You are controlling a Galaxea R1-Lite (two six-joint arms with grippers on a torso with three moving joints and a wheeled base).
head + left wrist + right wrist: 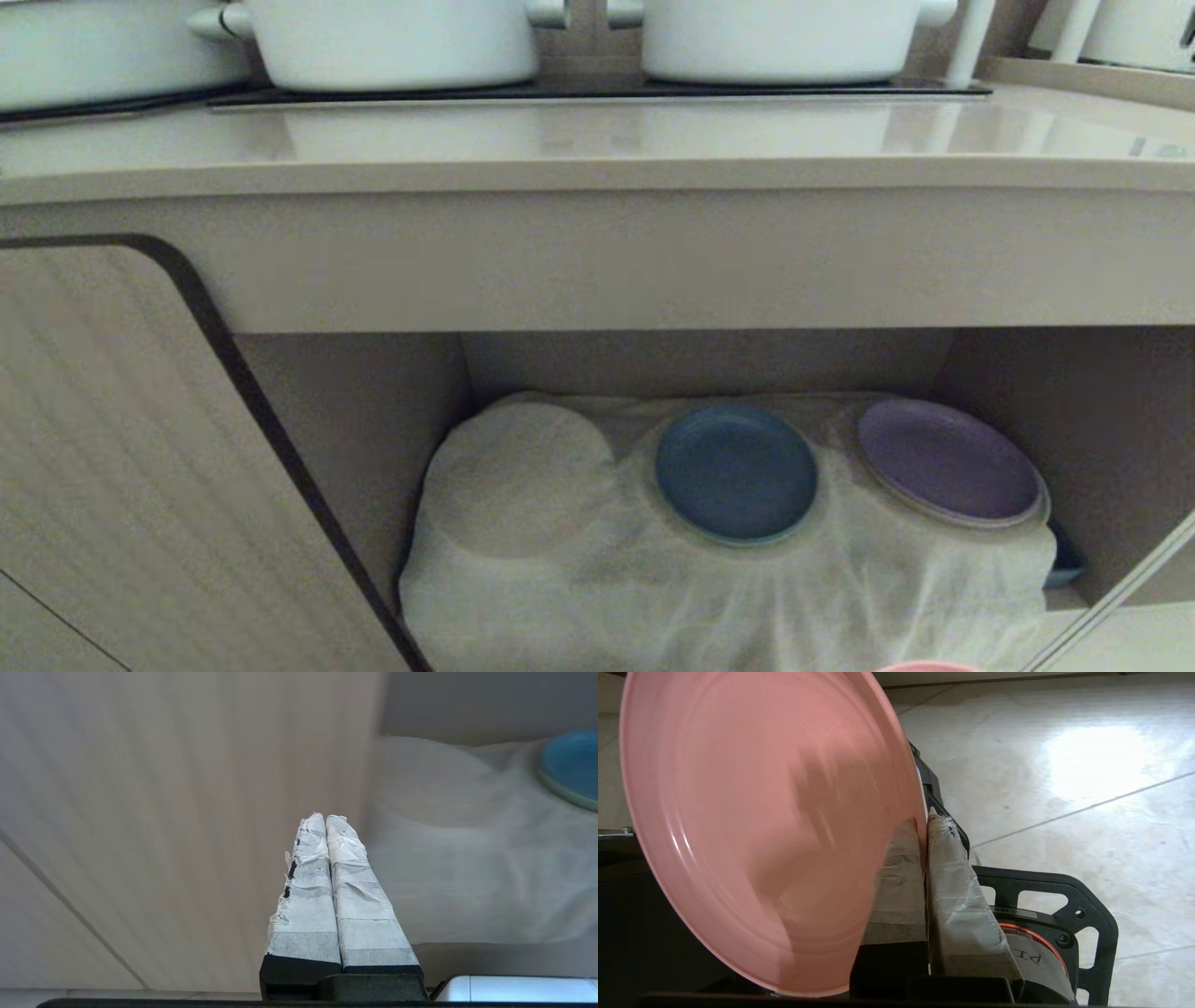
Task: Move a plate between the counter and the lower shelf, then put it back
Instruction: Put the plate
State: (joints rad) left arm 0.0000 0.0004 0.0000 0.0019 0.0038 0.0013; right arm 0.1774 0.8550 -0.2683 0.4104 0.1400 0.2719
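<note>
The right gripper (923, 823) has its taped fingers pinched tight on the rim of the plate (756, 826), one finger on the pink face and the other behind the edge, so the dish hangs from the tool out over floor tiles (1064, 788), resting on nothing. I judge this the carrying step, with the plate between its two places. The next move calls for a level approach into the lower shelf (579, 551) ahead of the tool, to the bare patch of white cloth (523, 476) well clear of the blue plate (736, 471) and purple plate (948, 459), or else a lift up to the counter (597, 140). Only the right wrist view shows the grip; the head view catches just a pink sliver at its lower edge. The left gripper (325, 821) sits idle, fingers pressed together and empty, facing the cabinet door left of the shelf opening.
</note>
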